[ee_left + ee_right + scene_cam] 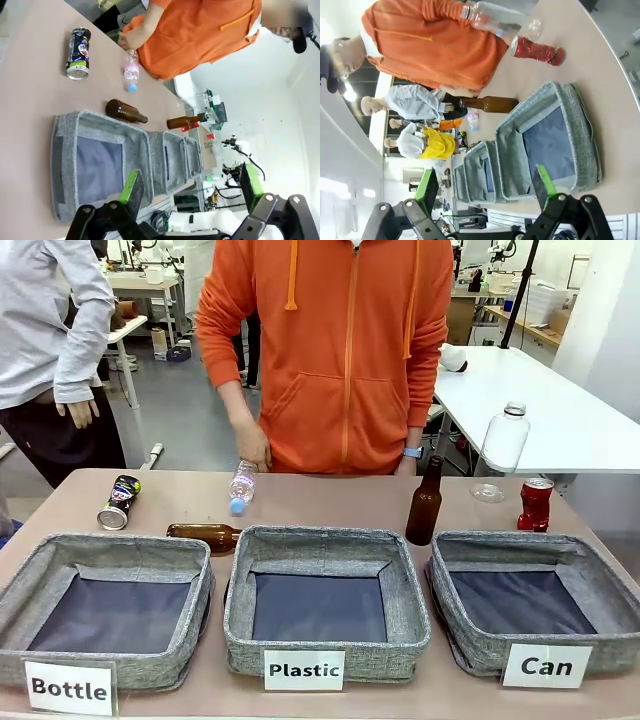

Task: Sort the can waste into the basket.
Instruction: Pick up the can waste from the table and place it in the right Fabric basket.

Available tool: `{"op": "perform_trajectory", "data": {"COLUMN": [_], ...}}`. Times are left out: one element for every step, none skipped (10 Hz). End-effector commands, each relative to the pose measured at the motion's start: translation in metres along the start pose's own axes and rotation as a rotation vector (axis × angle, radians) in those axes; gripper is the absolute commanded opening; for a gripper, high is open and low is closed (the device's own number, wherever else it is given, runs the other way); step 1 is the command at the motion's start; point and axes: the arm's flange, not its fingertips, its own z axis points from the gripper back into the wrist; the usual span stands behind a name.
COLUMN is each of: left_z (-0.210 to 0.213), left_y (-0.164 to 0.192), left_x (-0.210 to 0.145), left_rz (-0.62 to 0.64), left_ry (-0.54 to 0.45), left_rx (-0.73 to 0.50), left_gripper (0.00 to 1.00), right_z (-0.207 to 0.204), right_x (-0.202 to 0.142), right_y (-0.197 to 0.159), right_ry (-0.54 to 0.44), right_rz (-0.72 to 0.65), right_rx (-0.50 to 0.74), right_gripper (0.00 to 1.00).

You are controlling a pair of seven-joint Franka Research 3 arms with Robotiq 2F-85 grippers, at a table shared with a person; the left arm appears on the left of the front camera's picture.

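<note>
Left claw point(191, 181) and right claw point(485, 181): black linkage, green pads point(131, 186).

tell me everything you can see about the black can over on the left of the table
The black can is a small metal drink can with black sides, colourful print and silver ends. It lies on its side on the table at the robot's far left, with one silver end turned toward the robot. It sits just beyond the far rim of the basket labelled Bottle, to the left of a lying brown bottle. Only the table touches it. The print is too small to read.
</note>
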Motion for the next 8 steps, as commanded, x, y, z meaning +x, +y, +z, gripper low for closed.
{"op": "perform_trajectory", "data": {"left_z": [0.009, 0.009, 0.009, 0.009, 0.009, 0.009, 0.009, 0.009], "left_y": [-0.007, -0.007, -0.007, -0.007, -0.007, -0.007, -0.007, -0.007], "left_x": [-0.005, -0.005, -0.005, -0.005, -0.005, -0.005, -0.005, -0.005], "left_rz": [-0.039, -0.039, -0.039, -0.039, -0.039, -0.039, -0.039, -0.039], "left_ry": [0.006, 0.006, 0.006, 0.006, 0.006, 0.006, 0.006, 0.006], "left_rx": [0.007, 0.007, 0.007, 0.007, 0.007, 0.007, 0.007, 0.007], "left_gripper": [1.00, 1.00, 1.00, 1.00, 1.00, 1.00, 1.00, 1.00], "right_z": [0.002, 0.002, 0.002, 0.002, -0.003, -0.017, -0.031, -0.049], "right_x": [-0.004, -0.004, -0.004, -0.004, -0.006, 0.001, 0.011, 0.025], "right_y": [0.014, 0.014, 0.014, 0.014, 0.015, 0.017, 0.019, 0.015], "right_ry": [0.019, 0.019, 0.019, 0.019, 0.032, 0.096, 0.117, 0.135], "right_rz": [0.062, 0.062, 0.062, 0.062, 0.036, 0.093, 0.185, 0.338], "right_rx": [-0.012, -0.012, -0.012, -0.012, -0.031, -0.092, -0.143, -0.202], "right_gripper": [1.00, 1.00, 1.00, 1.00, 1.00, 1.00, 1.00, 1.00]}}
